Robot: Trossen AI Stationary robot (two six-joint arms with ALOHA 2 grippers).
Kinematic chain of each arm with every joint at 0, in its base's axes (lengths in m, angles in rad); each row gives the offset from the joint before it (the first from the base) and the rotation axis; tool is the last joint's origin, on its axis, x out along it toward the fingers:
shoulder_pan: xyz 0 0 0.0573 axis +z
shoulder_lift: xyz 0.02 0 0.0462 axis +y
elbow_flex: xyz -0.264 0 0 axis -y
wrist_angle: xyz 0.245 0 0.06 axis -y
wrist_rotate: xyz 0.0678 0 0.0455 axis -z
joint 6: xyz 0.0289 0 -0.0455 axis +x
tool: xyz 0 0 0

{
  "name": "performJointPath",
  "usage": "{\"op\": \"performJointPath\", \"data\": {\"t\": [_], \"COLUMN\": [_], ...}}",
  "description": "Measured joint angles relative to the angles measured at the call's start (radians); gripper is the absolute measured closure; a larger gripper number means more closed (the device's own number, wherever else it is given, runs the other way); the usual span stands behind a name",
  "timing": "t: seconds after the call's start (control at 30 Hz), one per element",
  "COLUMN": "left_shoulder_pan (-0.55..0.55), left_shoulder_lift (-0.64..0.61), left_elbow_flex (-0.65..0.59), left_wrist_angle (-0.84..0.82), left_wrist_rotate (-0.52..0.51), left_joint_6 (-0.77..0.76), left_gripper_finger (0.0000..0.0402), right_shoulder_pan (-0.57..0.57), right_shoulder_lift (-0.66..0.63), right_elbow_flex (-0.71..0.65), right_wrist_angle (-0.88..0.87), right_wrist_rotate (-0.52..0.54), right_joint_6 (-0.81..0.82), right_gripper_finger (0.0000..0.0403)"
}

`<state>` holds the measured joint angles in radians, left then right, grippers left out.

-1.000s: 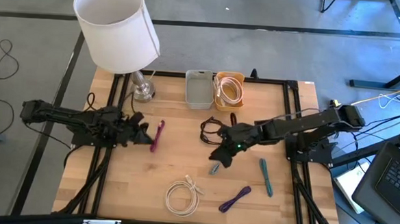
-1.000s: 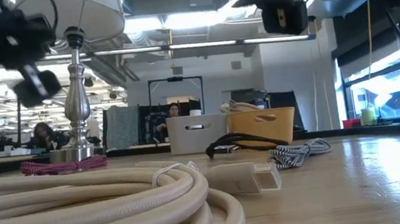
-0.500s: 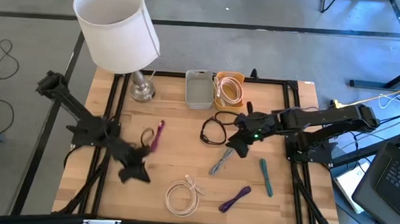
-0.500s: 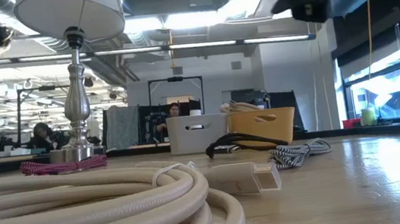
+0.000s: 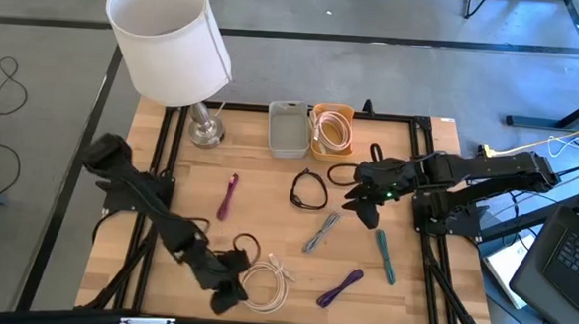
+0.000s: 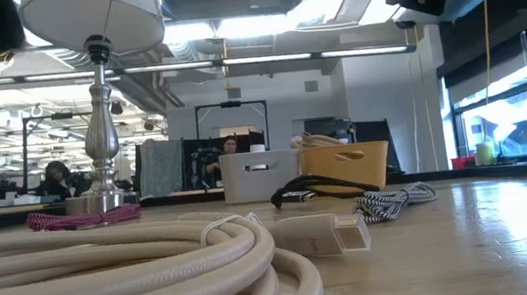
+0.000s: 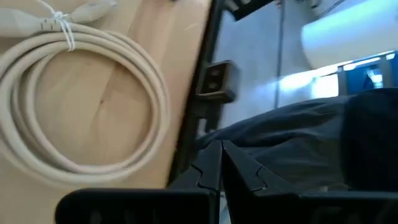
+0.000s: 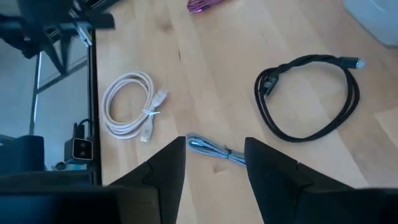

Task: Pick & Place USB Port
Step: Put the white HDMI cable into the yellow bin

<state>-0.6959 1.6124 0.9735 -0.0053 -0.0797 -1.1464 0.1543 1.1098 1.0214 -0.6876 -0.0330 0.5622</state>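
At the table's near edge the left gripper [image 5: 225,296], fingers pressed together on nothing, sits just beside the white cable [image 5: 263,285]. Spreading them before descending would help. Right gripper [image 5: 365,208], released, hovers toward the right edge. Six loose cables; two bins at the far edge.

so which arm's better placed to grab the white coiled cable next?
Left, probably. The left gripper sits at the table's front edge right beside the white coiled cable, fingers shut. The right gripper is open but farther back, past the braided grey cable.
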Motion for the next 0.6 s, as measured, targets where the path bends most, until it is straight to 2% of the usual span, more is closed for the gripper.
{"op": "performJointPath", "data": {"t": [0.13,0.27,0.6], "left_shoulder_pan": [0.053,0.115,0.240], "left_shoulder_lift": [0.076,0.096,0.094], "left_elbow_flex": [0.011,0.011,0.011], "left_wrist_angle": [0.001,-0.025,-0.196], "left_wrist_rotate": [0.038,0.070,0.112], "left_joint_6": [0.007,0.034,0.119], "left_gripper_finger": [0.0391,0.0369,0.0270], "right_shoulder_pan": [0.000,0.000,0.002], "right_shoulder_lift": [-0.003,-0.003,-0.003], "right_elbow_flex": [0.000,0.000,0.000], "right_wrist_angle": [-0.008,-0.035,-0.031], "right_wrist_rotate": [-0.001,-0.001,-0.004], "right_joint_6": [-0.025,-0.025,-0.026], "right_gripper_finger": [0.0234,0.0234,0.0234]}}
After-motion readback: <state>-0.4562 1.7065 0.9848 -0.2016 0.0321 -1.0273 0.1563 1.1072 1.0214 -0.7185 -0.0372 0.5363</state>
